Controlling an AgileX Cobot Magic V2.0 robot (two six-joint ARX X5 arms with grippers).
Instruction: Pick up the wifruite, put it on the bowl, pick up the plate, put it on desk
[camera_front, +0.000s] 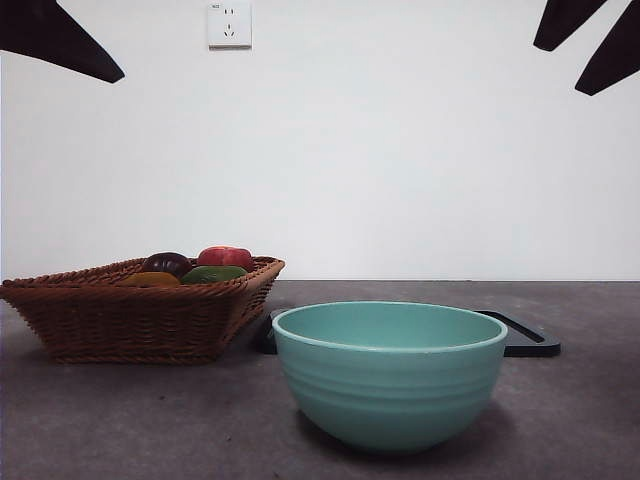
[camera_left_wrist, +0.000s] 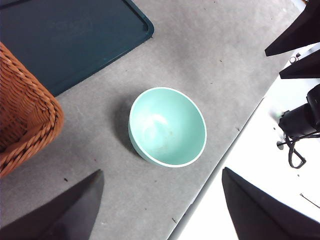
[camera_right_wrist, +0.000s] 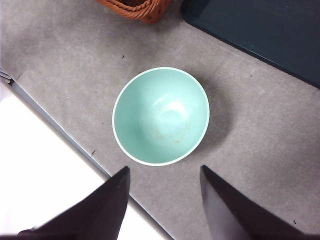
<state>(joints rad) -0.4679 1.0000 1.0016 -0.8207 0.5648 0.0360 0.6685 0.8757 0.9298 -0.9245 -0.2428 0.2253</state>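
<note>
The wifruite (camera_front: 150, 279), small and orange-brown, lies in the wicker basket (camera_front: 120, 320) among other fruit. It does not show in either wrist view. The mint-teal bowl (camera_front: 389, 372) stands empty on the desk (camera_front: 150, 420) in front. It also shows as bowl (camera_left_wrist: 167, 126) and bowl (camera_right_wrist: 161, 116). The plate (camera_front: 528, 335), a flat dark green tray, lies behind the bowl; it shows as plate (camera_left_wrist: 65, 35) and plate (camera_right_wrist: 270, 30) too. My left gripper (camera_left_wrist: 161, 172) and right gripper (camera_right_wrist: 164, 168) both hover high to either side of the bowl, open and holding nothing.
A dark purple fruit (camera_front: 166, 263), a red fruit (camera_front: 225, 256) and a green fruit (camera_front: 213, 273) share the basket. The desk's front edge (camera_right_wrist: 60, 130) runs close to the bowl. Black arm tips (camera_front: 60, 40) show at the top corners.
</note>
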